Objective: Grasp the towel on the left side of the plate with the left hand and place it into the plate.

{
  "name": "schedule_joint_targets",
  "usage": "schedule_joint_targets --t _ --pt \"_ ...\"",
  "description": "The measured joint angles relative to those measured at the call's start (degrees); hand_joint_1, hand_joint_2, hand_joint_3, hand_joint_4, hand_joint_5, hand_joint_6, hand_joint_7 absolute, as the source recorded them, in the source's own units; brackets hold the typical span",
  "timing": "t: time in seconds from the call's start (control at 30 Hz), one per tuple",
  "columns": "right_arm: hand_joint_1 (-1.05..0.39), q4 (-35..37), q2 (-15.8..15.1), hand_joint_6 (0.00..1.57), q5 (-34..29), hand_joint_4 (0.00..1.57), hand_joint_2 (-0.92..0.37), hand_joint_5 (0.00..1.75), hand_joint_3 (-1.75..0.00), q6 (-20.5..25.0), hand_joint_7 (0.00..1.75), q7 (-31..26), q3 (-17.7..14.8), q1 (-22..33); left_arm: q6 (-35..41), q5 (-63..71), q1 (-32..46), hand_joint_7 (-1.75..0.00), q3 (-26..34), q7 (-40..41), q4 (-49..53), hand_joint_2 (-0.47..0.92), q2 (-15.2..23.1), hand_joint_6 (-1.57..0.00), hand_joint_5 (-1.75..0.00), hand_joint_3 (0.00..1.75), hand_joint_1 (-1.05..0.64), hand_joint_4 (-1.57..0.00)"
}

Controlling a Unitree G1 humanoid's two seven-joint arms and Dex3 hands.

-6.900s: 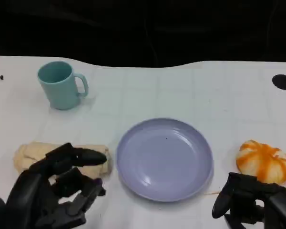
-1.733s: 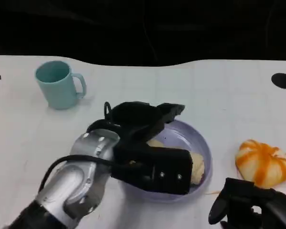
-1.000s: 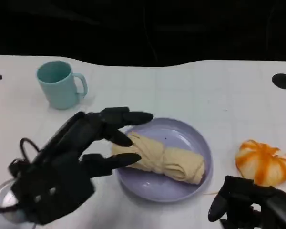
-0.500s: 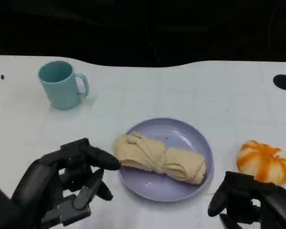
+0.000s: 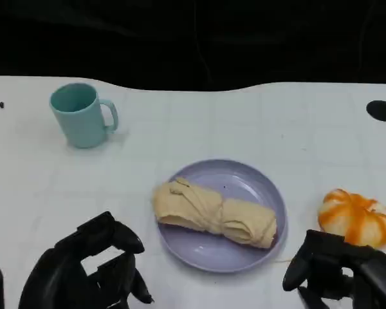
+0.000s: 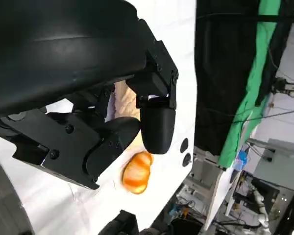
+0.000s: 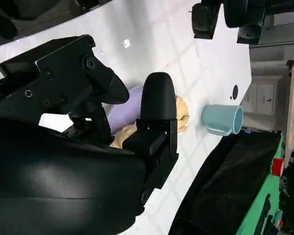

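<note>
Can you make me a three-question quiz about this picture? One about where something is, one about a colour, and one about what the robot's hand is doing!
1. Where is the towel?
A. beside the cup
B. in the plate
C. on the pumpkin

2. What colour is the cup?
A. teal
B. red
C. black

3. What is the left hand doing?
A. gripping the towel
B. holding nothing
C. lifting the cup

Answers:
1 B, it lies across the purple plate.
2 A, the cup is teal.
3 B, it sits near the table's front edge, apart from the towel.
</note>
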Motion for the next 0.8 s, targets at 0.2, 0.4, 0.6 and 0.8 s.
schedule_joint_targets --t 0.2,0.4,0.6,0.8 --pt "0.01 1.32 0.5 0.61 -0.41 0.72 -0.58 1.75 -1.18 -2.65 1.5 -0.64 0.03 0.25 0.83 -1.4 -0.09 -1.64 0.22 0.58 0.74 0.57 0.08 -0.68 -1.75 1.19 -0.13 -0.79" --pt "0.02 1.67 0.89 0.6 -0.8 0.72 -0.58 1.75 -1.18 -3.81 1.51 -1.04 0.05 1.18 0.96 -1.36 -0.06 -1.65 -0.37 1.06 0.83 0.57 0.27 -0.67 -1.75 1.2 -0.13 -0.8" --pt "0.03 1.58 1.17 0.59 -1.38 0.72 -0.58 1.75 -1.19 -4.1 1.51 -1.28 0.1 1.5 1.44 -1.37 0.07 -1.67 -0.37 1.88 0.79 0.57 0.77 -0.65 -1.75 1.21 -0.13 -0.78" --pt "0.03 1.48 1.27 0.59 -1.66 0.72 -0.57 1.75 -1.19 -4.1 1.52 -1.31 0.11 1.77 1.46 -1.41 0.11 -1.67 -0.37 1.96 0.8 0.55 0.96 -0.65 -1.75 1.21 -0.13 -0.78"
